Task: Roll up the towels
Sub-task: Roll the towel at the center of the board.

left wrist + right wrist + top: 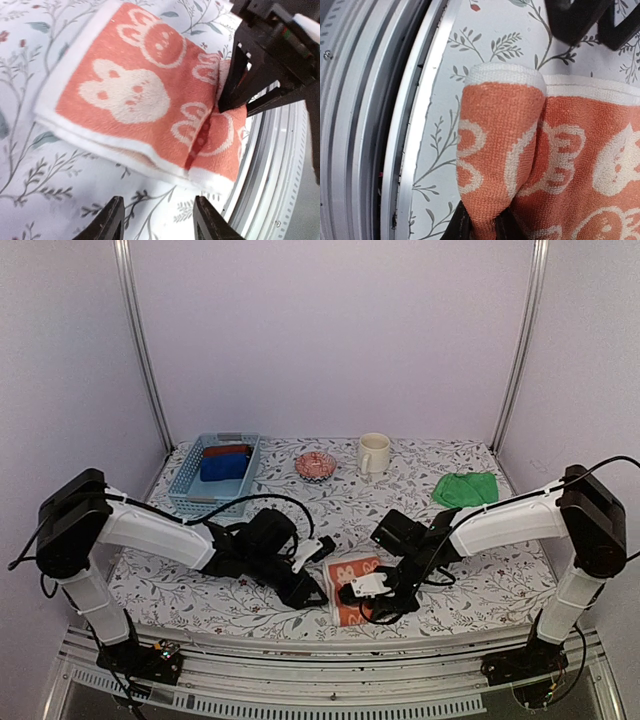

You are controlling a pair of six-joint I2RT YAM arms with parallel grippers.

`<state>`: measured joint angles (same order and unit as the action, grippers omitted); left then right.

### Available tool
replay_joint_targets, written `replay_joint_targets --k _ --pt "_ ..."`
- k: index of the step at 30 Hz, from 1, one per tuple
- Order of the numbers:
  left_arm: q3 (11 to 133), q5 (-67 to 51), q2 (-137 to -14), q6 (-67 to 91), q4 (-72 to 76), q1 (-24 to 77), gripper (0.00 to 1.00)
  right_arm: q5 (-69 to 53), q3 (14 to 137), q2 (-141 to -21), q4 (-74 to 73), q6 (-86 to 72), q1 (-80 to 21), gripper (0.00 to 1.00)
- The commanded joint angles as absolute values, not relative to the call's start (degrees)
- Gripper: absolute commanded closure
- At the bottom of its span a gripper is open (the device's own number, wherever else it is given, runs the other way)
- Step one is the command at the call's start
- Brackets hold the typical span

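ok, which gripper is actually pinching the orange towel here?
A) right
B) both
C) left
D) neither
A: in the right wrist view the right gripper has its fingers closed on a raised fold at the end of the orange towel. The left gripper stands open just short of the towel, with only tablecloth between its fingers.

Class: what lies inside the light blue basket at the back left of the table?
A blue cloth roll and a dark red roll beyond it. The basket floor beneath them is covered.
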<state>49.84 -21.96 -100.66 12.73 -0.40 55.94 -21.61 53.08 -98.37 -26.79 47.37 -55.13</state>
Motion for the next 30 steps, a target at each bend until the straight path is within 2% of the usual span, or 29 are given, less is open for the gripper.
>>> replay_joint_targets --k 1,6,11,17,24,30 --pt "40.5 -7.7 -89.6 15.7 11.4 56.8 0.53 -33.4 57.5 -105.7 -42.1 47.0 -52.1 0.95" --pt "30.6 8.4 -78.9 8.4 19.5 65.4 0.52 -41.7 67.8 -117.8 -54.2 48.9 -45.1 0.95" --pt "31.7 10.4 -79.4 0.6 16.4 70.8 0.58 -46.7 77.1 -128.2 -63.6 51.5 -41.1 0.96" --pt "40.1 8.0 -90.2 -10.0 13.6 74.6 0.59 -46.3 81.5 -132.7 -66.9 50.7 -40.7 0.95" --pt "52.2 10.6 -103.7 -21.3 9.4 75.7 0.56 -46.6 83.1 -133.2 -68.0 49.8 -40.6 0.94" --pt "57.1 10.6 -110.1 -23.7 5.9 75.7 0.61 -46.9 83.3 -133.2 -68.3 49.9 -40.6 0.94"
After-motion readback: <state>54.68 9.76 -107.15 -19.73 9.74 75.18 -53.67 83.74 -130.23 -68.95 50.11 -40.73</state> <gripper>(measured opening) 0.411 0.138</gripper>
